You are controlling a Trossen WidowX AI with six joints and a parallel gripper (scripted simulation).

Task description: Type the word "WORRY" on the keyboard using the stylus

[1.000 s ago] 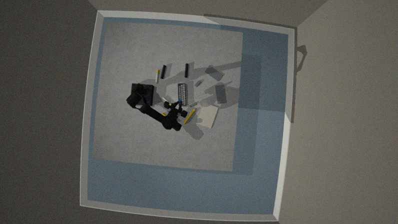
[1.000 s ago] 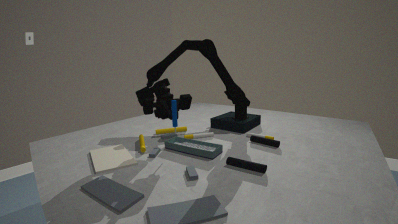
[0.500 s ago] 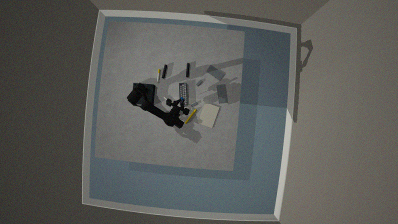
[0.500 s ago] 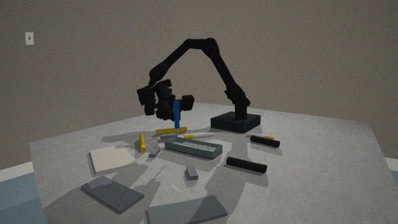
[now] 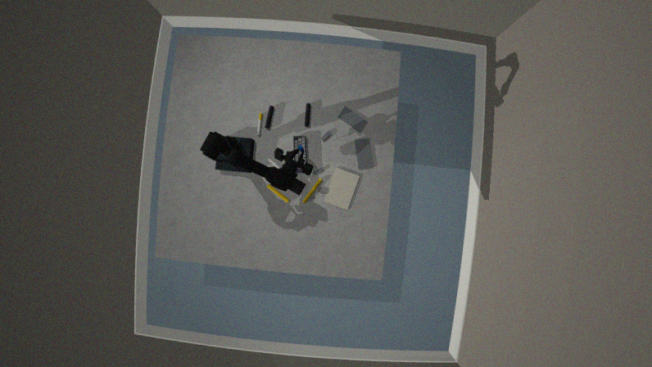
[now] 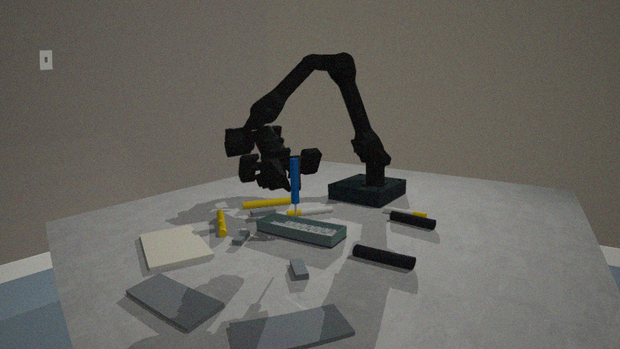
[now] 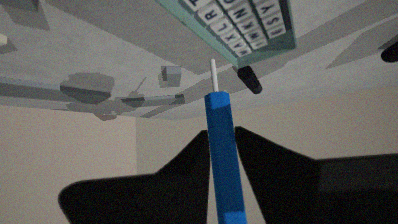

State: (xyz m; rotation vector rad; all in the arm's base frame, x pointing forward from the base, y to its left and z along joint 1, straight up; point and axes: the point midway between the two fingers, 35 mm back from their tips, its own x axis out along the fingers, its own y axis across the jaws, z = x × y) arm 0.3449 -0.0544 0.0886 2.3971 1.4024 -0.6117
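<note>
The teal keyboard with white letter keys lies on the desk. At the top of the wrist view its keys are partly cut off; R, L, X, N, K, S and Y can be read. My gripper is shut on the blue stylus, which is upright in the exterior view, its thin white tip down. The tip seems to be raised above the keyboard's far long side there; in the wrist view it shows beside the keyboard's edge, touching no key that I can see.
Two yellow sticks and a cream block lie near the arm. Two black cylinders, white-and-yellow pens, grey slabs and small grey blocks lie around the keyboard.
</note>
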